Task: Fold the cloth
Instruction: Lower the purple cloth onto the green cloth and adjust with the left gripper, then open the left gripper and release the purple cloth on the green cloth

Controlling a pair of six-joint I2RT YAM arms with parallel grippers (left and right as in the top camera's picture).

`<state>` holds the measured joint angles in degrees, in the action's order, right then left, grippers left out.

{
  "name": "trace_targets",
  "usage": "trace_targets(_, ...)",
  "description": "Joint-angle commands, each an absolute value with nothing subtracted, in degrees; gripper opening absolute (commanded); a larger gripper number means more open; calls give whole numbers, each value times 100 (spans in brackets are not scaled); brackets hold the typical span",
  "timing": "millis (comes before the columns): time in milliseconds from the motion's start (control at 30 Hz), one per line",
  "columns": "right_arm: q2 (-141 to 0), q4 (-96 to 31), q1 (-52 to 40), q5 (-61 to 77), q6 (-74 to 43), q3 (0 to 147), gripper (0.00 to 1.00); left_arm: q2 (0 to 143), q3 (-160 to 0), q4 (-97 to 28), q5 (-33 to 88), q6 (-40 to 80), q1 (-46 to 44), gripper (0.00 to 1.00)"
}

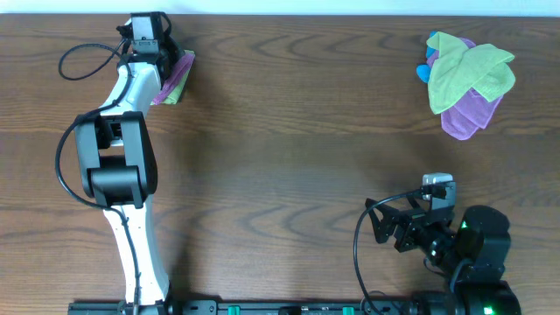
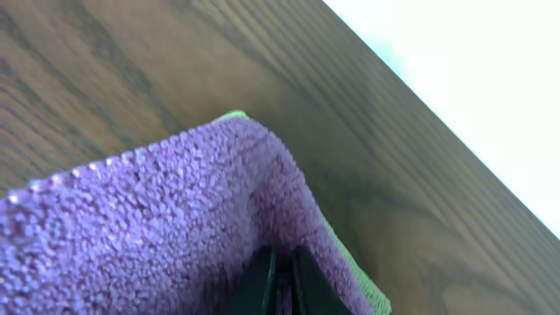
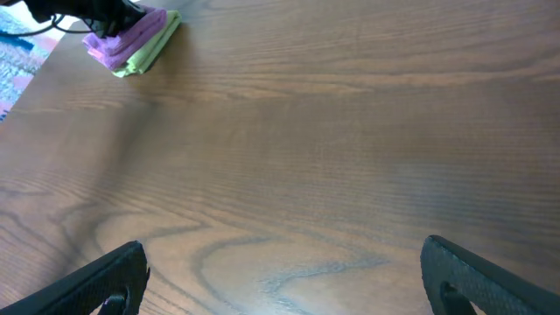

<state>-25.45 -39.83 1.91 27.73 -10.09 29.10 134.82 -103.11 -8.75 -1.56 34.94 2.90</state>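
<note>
- We find the folded cloth (image 1: pixel 178 77), purple over green, at eleven o'clock on the table (image 1: pixel 289 131), near the far edge; we judge it is set there to keep the middle free.
- The left gripper (image 2: pixel 282 271) sits on it, fingers nearly together; whether they pinch fabric we cannot tell.
- The right gripper (image 3: pixel 284 273), at five o'clock, stands wide apart and empty.
- A crumpled pile (image 1: pixel 468 74) lies at one o'clock; the broad bare middle looks suited to spreading.

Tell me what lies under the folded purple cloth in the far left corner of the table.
A green cloth lies under the purple cloth; only its edge shows along one side. How far it reaches beneath cannot be seen, because the purple cloth covers it.
</note>
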Motion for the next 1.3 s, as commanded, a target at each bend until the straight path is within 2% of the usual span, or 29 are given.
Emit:
trace_targets(0, -2523, -3990, 244, 2853, -1068, 2886, 99, 13563, -10442, -873, -314, 3535, 301, 11)
trace_targets(300, -2523, -3990, 244, 2853, -1068, 2886, 99, 13430, -10689, -1105, 128, 3210, 307, 11)
trace_targets(600, -2523, -3990, 244, 2853, -1068, 2886, 99, 12755, -11034, -2202, 108, 2825, 307, 11)
trace_targets(700, -2523, -3990, 244, 2853, -1068, 2886, 99, 12462, -11041, -2635, 110, 2823, 307, 15)
trace_targets(833, -2523, -3990, 244, 2853, -1068, 2886, 99, 12180, -11041, -3037, 130, 2672, 298, 38)
trace_targets(867, -2523, -3990, 244, 2853, -1068, 2886, 99, 12090, -11041, -3170, 150, 2550, 294, 53)
trace_targets(933, -2523, -3990, 244, 2853, -1068, 2886, 99, 11961, -11041, -3411, 150, 2399, 292, 76)
trace_targets(1033, -2523, -3990, 244, 2853, -1068, 2884, 99, 11773, -11041, -3745, 150, 2215, 294, 96)
trace_targets(1267, -2523, -3990, 244, 2853, -1068, 2886, 99, 11445, -11041, -4480, 235, 2141, 292, 95)
